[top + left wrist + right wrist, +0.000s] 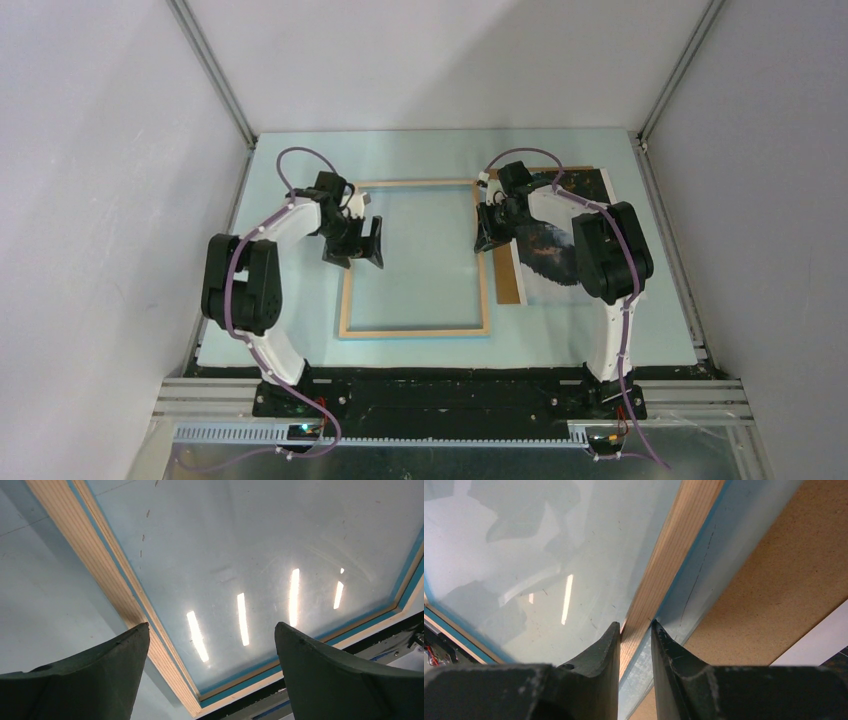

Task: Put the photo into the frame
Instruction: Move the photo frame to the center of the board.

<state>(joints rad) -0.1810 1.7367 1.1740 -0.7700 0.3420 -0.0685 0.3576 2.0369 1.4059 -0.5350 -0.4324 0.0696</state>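
The frame (415, 329) lies flat mid-table with its pale wood face up and its blue edges showing. My right gripper (487, 243) is down on its right rail. In the right wrist view that gripper (635, 625) has its jaws narrowed onto the wooden rail (674, 555), one finger on each side. The photo (548, 250), dark with white, lies right of the frame and is partly hidden under the right arm. My left gripper (358, 262) hovers over the frame's left rail (107, 580). In the left wrist view that gripper (211, 625) is wide open and holds nothing.
A brown backing board (508, 278) lies under the photo, close along the frame's right side, and shows as a rough brown surface (784, 580). A glossy pane (240, 555) inside the frame reflects the ceiling lights. Grey walls close in the table at the left, right and back.
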